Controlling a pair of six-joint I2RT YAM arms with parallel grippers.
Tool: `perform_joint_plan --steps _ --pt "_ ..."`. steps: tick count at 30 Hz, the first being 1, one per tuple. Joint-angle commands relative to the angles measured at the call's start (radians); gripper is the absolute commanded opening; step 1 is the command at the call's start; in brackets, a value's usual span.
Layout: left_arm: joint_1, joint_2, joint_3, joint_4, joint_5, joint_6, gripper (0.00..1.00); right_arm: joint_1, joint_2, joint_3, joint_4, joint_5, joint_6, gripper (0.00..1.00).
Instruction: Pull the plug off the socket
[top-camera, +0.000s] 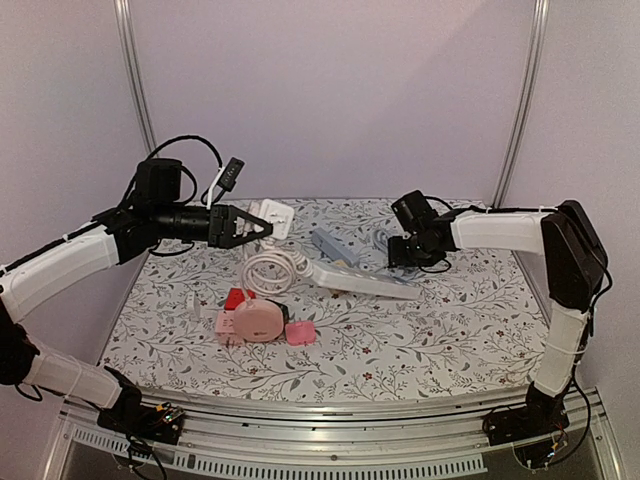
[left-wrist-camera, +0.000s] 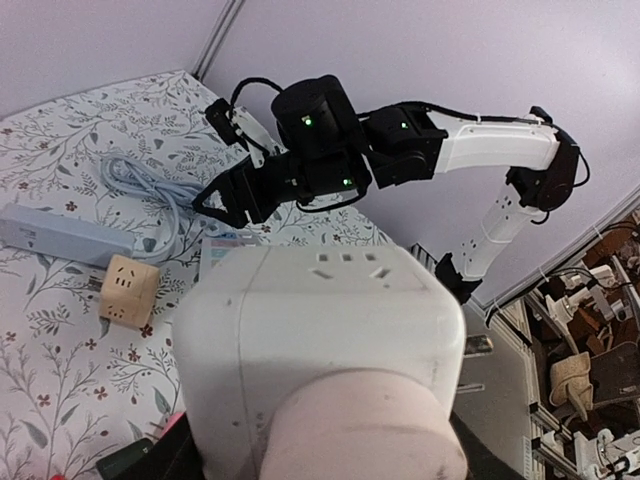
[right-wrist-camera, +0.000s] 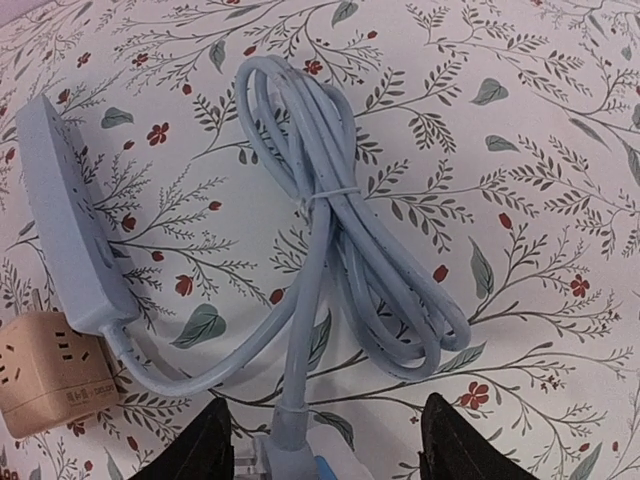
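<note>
My right gripper (right-wrist-camera: 325, 450) stands open just above the table, its black fingertips (right-wrist-camera: 205, 450) well apart. Between them, at the view's bottom edge, lies the grey-blue plug (right-wrist-camera: 285, 455) against a white body; whether it sits in a socket is cut off. Its bundled cable (right-wrist-camera: 340, 230) runs to a grey-blue power strip (right-wrist-camera: 65, 230). In the top view the right gripper (top-camera: 405, 255) hovers at the far end of a white power strip (top-camera: 365, 282). My left gripper (top-camera: 262, 228) is raised and shut on a white cube socket (left-wrist-camera: 320, 320), with a pale pink round piece (left-wrist-camera: 360, 430) on its near face.
A beige cube adapter (right-wrist-camera: 50, 375) lies beside the grey-blue strip. A coiled white cable (top-camera: 270, 270) hangs below my left gripper. A pink cable reel (top-camera: 258, 320), a pink cube (top-camera: 300, 333) and a red piece (top-camera: 237, 297) lie near the front. The floral cloth (top-camera: 450, 330) covers the table.
</note>
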Motion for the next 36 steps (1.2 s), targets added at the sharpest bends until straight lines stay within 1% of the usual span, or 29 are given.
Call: perform_joint_plan --steps 1,4,6,9,13,16,18,22,25,29,36 --pt "0.005 -0.01 0.035 0.098 -0.013 -0.009 0.05 -0.001 -0.126 -0.031 -0.003 -0.047 -0.015 0.67" --pt "0.005 -0.02 0.024 0.088 -0.093 -0.002 0.05 0.0 -0.202 -0.047 -0.005 -0.093 -0.006 0.73" --pt "0.004 -0.024 0.02 0.072 -0.141 0.008 0.05 0.002 -0.261 -0.055 -0.007 -0.135 0.006 0.75" --pt "-0.004 -0.027 0.013 0.072 -0.17 0.014 0.05 0.022 -0.317 -0.059 -0.016 -0.19 0.025 0.78" --pt "-0.043 -0.038 0.003 0.072 -0.194 0.042 0.05 0.076 -0.387 -0.051 -0.012 -0.242 0.041 0.83" --pt "-0.088 -0.058 -0.019 0.072 -0.251 0.084 0.05 0.129 -0.422 -0.042 -0.006 -0.236 0.094 0.86" --pt "-0.13 -0.073 -0.033 0.067 -0.306 0.116 0.05 0.173 -0.446 -0.033 -0.021 -0.179 0.141 0.87" --pt "-0.222 -0.093 -0.06 0.054 -0.441 0.177 0.04 0.267 -0.468 -0.027 -0.02 -0.063 0.24 0.9" --pt "-0.285 -0.101 -0.077 0.051 -0.526 0.213 0.04 0.326 -0.477 -0.036 0.041 -0.042 0.305 0.9" --pt "-0.345 -0.101 -0.092 0.053 -0.598 0.245 0.04 0.38 -0.454 0.002 0.098 -0.081 0.322 0.91" --pt "-0.414 -0.084 -0.095 0.037 -0.711 0.313 0.04 0.407 -0.404 0.015 0.157 -0.145 0.35 0.93"
